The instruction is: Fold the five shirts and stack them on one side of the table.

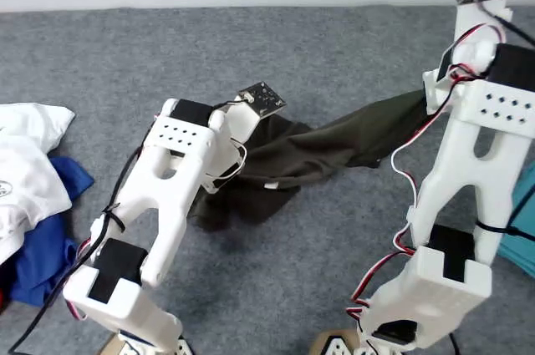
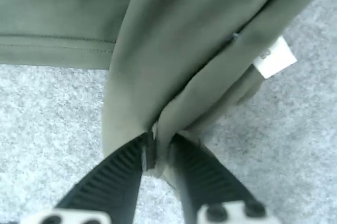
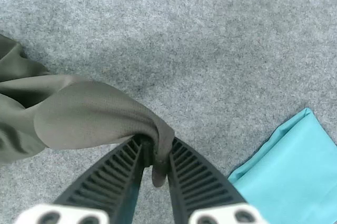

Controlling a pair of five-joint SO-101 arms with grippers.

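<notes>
Dark green shirt (image 1: 318,153): it is hanging stretched across the centre of the high view, spanning the gap between the two arms. Its lower-left part is bunching in a dark heap on the grey desk (image 1: 292,54), while its right end is rising toward the arm at the right of the frame.

Left claw (image 2: 156,149): it is pinching a fold of the green shirt, its jaws pressing almost together with only cloth between them. A white label (image 2: 275,56) is sticking out from the fabric close by.

Right claw (image 3: 156,156): it is clamping a rolled edge of the same shirt, jaws likewise drawn nearly together around the cloth, above bare desk.

Teal shirt (image 1: 522,221): it is lying flat at the right edge of the high view, partly behind the right arm and apart from the green shirt.

White shirt (image 1: 25,163): it is lying crumpled at the left edge of the high view, overlapping a blue shirt (image 1: 46,246) below it, both well apart from the green one.
</notes>
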